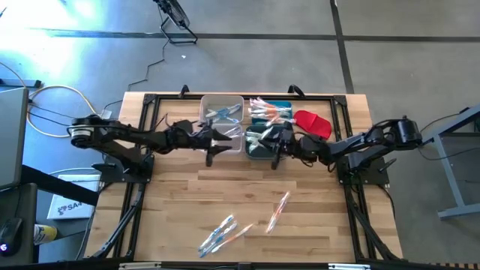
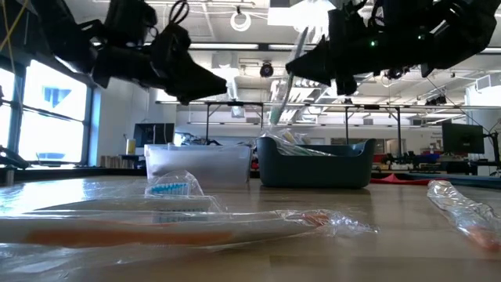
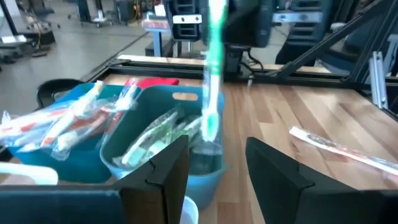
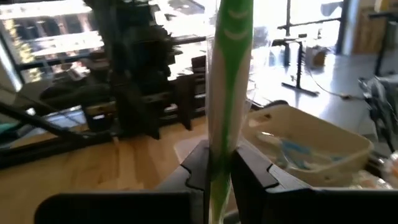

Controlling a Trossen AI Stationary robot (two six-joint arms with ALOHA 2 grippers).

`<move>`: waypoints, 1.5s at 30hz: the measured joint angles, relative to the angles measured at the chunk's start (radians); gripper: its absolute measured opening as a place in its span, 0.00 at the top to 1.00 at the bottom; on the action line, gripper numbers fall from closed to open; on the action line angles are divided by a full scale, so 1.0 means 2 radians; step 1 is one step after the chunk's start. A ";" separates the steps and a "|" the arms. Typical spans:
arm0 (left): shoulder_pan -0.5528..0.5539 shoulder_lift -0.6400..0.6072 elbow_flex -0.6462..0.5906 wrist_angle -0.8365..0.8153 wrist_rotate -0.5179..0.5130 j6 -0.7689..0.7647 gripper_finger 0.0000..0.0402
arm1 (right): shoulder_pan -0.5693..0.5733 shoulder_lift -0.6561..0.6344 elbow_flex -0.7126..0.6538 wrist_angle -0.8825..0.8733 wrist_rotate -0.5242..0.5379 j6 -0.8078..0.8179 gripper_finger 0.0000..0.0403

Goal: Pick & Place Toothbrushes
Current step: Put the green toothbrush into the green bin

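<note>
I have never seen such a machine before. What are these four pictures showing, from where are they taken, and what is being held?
Two dark robot arms work at a wooden table. One picture looks down from above, one looks level across the tabletop, and two come from cameras on the wrists. The right gripper is shut on a green toothbrush, holding it upright above the teal bin. The left gripper is open and empty, by the clear bin. Both bins already hold wrapped toothbrushes. More wrapped toothbrushes lie loose on the table's near part, and a red cloth-like piece lies beside the bins.
</note>
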 joint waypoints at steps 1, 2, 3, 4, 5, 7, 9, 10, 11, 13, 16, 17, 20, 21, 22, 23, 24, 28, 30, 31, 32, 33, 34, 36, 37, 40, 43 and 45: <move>0.000 -0.006 -0.012 0.011 0.000 -0.001 0.61 | 0.000 0.000 0.000 -0.005 0.013 0.012 0.91; -0.001 -0.011 -0.022 0.022 0.000 -0.002 0.61 | 0.000 0.000 0.000 -0.013 0.026 0.024 0.91; -0.001 -0.015 -0.030 0.032 -0.001 -0.002 0.61 | 0.000 0.000 0.000 -0.021 0.038 0.038 0.91; -0.001 -0.021 -0.038 0.041 -0.001 -0.004 0.61 | 0.000 0.000 0.000 -0.030 0.048 0.052 0.91; -0.001 -0.026 -0.045 0.046 -0.001 -0.009 0.61 | 0.000 0.000 0.000 -0.041 0.057 0.066 0.91; -0.001 -0.033 -0.052 0.050 -0.002 -0.011 0.61 | 0.000 0.000 0.000 -0.064 0.080 0.090 0.91; -0.001 -0.038 -0.055 0.049 -0.002 -0.011 0.61 | 0.003 0.000 0.000 -0.079 0.107 0.105 0.91; -0.001 -0.038 -0.055 0.050 -0.002 -0.011 0.61 | 0.006 0.002 0.000 -0.078 0.121 0.111 0.91; -0.001 -0.038 -0.055 0.049 -0.002 -0.011 0.61 | 0.009 0.004 0.000 -0.078 0.132 0.118 0.91; -0.001 -0.038 -0.055 0.048 -0.002 -0.012 0.61 | 0.016 0.006 0.000 -0.083 0.147 0.136 0.91; -0.002 -0.038 -0.055 0.048 -0.002 -0.012 0.61 | 0.030 0.008 0.000 -0.090 0.172 0.163 0.91; -0.002 -0.038 -0.055 0.048 -0.002 -0.012 0.61 | 0.035 0.012 0.000 -0.090 0.186 0.169 0.91; -0.001 -0.038 -0.055 0.053 -0.002 -0.012 0.61 | 0.045 0.031 0.000 -0.089 0.211 0.190 0.91; -0.001 -0.038 -0.055 0.054 -0.002 -0.012 0.61 | 0.046 0.040 0.000 -0.079 0.211 0.199 0.91; -0.001 -0.038 -0.055 0.055 -0.002 -0.012 0.61 | 0.046 0.051 0.000 -0.069 0.211 0.205 0.91; -0.002 -0.037 -0.055 0.057 -0.002 -0.012 0.61 | 0.046 0.065 0.000 -0.057 0.211 0.209 0.91; -0.002 -0.037 -0.055 0.059 -0.002 -0.012 0.61 | 0.046 0.079 0.001 -0.042 0.211 0.210 0.91; -0.001 -0.037 -0.055 0.063 -0.002 -0.012 0.61 | 0.043 0.124 0.024 -0.017 0.212 0.215 0.91; -0.001 -0.037 -0.055 0.062 -0.002 -0.012 0.61 | 0.041 0.140 0.039 -0.015 0.203 0.218 0.91; -0.001 -0.037 -0.055 0.062 -0.002 -0.012 0.61 | 0.040 0.147 0.046 -0.017 0.199 0.217 0.91; -0.002 -0.037 -0.055 0.062 -0.002 -0.012 0.61 | 0.039 0.152 0.052 -0.019 0.198 0.216 0.91; -0.001 -0.037 -0.055 0.062 -0.002 -0.012 0.61 | 0.038 0.154 0.057 -0.019 0.197 0.215 0.91; -0.001 -0.037 -0.055 0.062 -0.002 -0.012 0.61 | 0.038 0.154 0.059 -0.018 0.196 0.214 0.91; -0.001 -0.037 -0.055 0.061 -0.002 -0.012 0.61 | 0.038 0.154 0.061 -0.019 0.193 0.213 0.88; -0.002 -0.037 -0.055 0.061 -0.002 -0.012 0.61 | 0.038 0.154 0.061 -0.020 0.187 0.208 0.86; -0.002 -0.037 -0.055 0.058 -0.002 -0.012 0.61 | 0.042 0.148 0.061 -0.022 0.183 0.185 0.77; -0.002 -0.037 -0.055 0.052 -0.002 -0.012 0.61 | 0.048 0.145 0.061 -0.023 0.191 0.174 0.70; -0.001 -0.037 -0.055 0.049 -0.002 -0.012 0.61 | 0.052 0.139 0.060 -0.031 0.207 0.174 0.67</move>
